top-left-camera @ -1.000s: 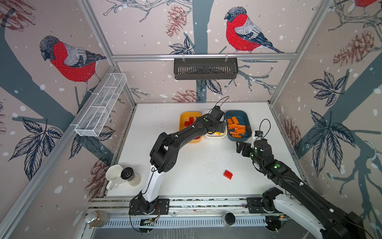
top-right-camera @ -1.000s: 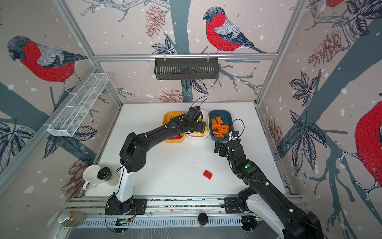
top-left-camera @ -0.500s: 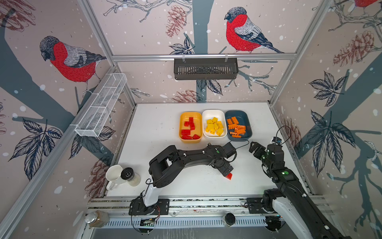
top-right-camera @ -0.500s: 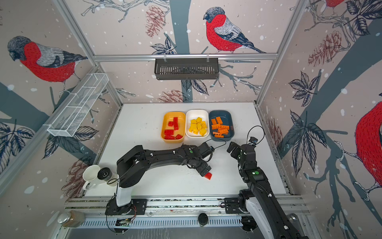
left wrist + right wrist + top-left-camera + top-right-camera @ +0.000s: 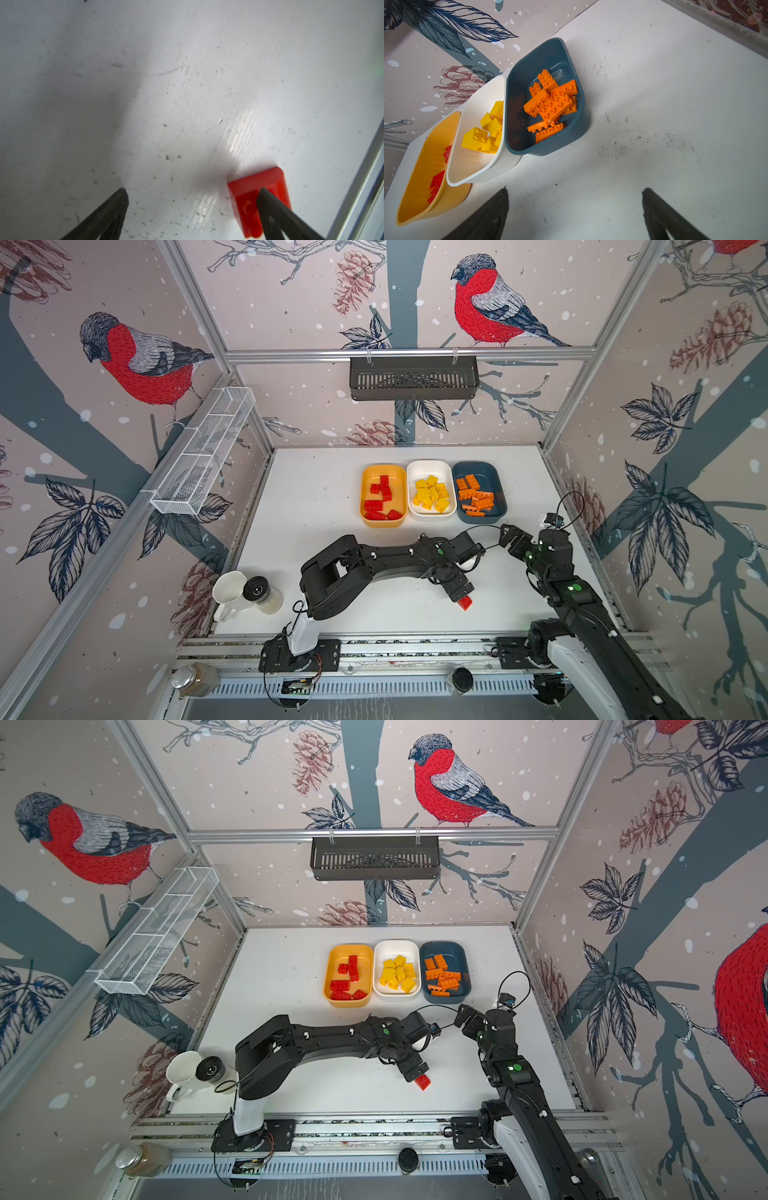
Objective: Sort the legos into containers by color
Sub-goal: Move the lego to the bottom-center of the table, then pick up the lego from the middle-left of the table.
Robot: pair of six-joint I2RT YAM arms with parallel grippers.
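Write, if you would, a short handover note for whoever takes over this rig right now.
Left claw: open, down at the lone red brick on the table; one finger overlaps it in the wrist view, nothing gripped.
Right claw: open, empty, near the teal tray.
Done: reds in the yellow tray, yellows in the white tray, oranges in the teal tray.
Left: grasp that red brick and put it in the yellow tray.
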